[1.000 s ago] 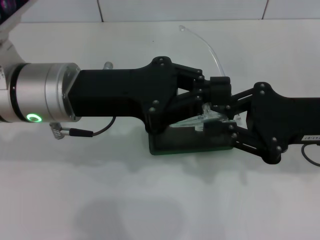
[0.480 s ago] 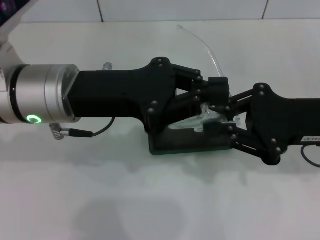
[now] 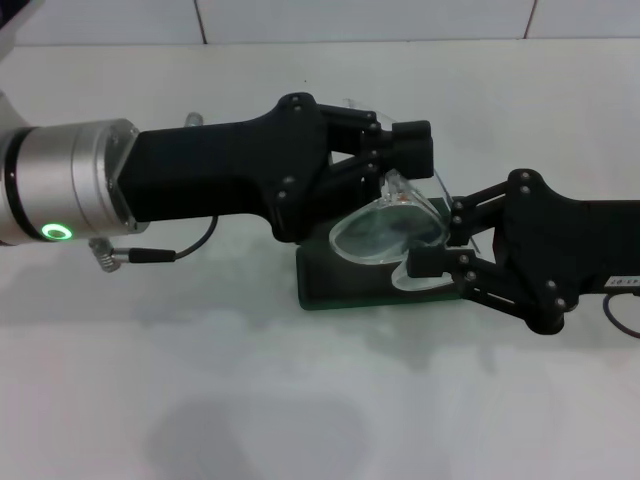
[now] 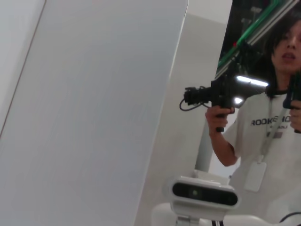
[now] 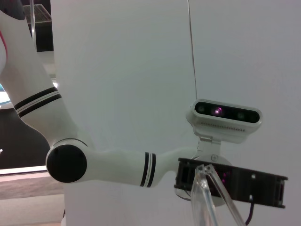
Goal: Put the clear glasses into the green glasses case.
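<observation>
The left gripper is still at the glasses, jaws nearly shut, with the transparent wraparound plastic glasses tilted over the dark green rectangular hard case, pinched in the right gripper jaws, not yet seated inside.

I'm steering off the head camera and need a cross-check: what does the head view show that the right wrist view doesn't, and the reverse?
Only the head view shows the green glasses case on the table, the left tool above the lens, and the right tool at the glasses.

Only the right wrist view shows the left arm's whole wrist camera and a white arm.

Both show the clear glasses; the wrist view catches only a clear arm.
</observation>
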Controlling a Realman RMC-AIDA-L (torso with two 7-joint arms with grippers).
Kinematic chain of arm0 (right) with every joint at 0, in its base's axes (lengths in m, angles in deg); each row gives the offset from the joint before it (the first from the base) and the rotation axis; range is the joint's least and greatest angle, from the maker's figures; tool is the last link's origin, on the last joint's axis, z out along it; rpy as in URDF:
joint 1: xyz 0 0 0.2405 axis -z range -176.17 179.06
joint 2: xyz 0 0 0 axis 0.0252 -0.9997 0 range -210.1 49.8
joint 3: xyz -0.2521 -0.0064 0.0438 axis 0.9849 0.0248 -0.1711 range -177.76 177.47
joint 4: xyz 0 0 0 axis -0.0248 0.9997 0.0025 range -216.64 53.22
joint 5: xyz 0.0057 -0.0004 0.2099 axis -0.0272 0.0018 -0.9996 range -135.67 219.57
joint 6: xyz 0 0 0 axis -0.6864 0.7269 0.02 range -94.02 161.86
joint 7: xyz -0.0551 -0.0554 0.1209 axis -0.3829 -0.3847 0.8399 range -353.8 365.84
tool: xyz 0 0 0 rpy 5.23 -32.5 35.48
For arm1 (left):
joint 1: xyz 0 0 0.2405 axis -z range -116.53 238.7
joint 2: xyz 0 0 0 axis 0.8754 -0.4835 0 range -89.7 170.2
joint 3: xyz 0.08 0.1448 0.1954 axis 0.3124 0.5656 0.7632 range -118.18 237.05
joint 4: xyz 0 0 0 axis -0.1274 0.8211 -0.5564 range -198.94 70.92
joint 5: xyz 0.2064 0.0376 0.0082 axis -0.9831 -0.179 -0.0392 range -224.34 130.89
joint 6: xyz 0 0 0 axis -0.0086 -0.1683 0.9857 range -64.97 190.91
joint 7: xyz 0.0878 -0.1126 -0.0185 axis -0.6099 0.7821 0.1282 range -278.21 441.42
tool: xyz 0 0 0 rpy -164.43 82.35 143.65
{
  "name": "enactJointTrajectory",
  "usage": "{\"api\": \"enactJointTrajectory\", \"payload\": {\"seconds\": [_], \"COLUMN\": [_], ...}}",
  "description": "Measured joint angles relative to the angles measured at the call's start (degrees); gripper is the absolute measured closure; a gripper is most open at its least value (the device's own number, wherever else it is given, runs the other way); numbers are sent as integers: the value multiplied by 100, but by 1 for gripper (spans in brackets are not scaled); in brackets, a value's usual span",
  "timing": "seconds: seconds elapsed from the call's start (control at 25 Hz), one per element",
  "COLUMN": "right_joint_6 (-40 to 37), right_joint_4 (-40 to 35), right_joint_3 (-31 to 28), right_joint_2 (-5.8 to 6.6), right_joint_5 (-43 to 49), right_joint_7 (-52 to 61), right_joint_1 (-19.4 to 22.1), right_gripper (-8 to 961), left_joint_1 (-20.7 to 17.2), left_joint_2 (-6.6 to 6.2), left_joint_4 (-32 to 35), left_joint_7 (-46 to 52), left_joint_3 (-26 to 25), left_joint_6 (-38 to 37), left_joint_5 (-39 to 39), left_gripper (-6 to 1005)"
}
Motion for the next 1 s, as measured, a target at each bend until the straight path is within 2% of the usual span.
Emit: {"api": "enactJointTrajectory", "payload": {"seconds": [0.32,0.48,0.68,1.0], "right_joint_6": [-1,-104,-630,-1593], "right_joint_4": [4,5,166,380], "right_joint_3": [6,-17,-55,-681], "right_joint_2": [-8,-8,23,20], "right_joint_5": [1,-21,-441,-797], "right_joint_7": [-8,-80,-482,-826], "right_joint_1": [20,40,77,170], "right_gripper": [840,841,841,841], "left_joint_1": [-115,-190,-262,-274], "left_joint_2": [1,7,-1,-19], "left_joint_4": [1,-23,-137,-185], "left_joint_7": [-118,-133,-134,-117], "left_joint_3": [-123,-340,-668,-1047], "left_joint_6": [0,1,4,20], "left_joint_5": [214,225,228,203], "left_gripper": [884,884,885,886]}}
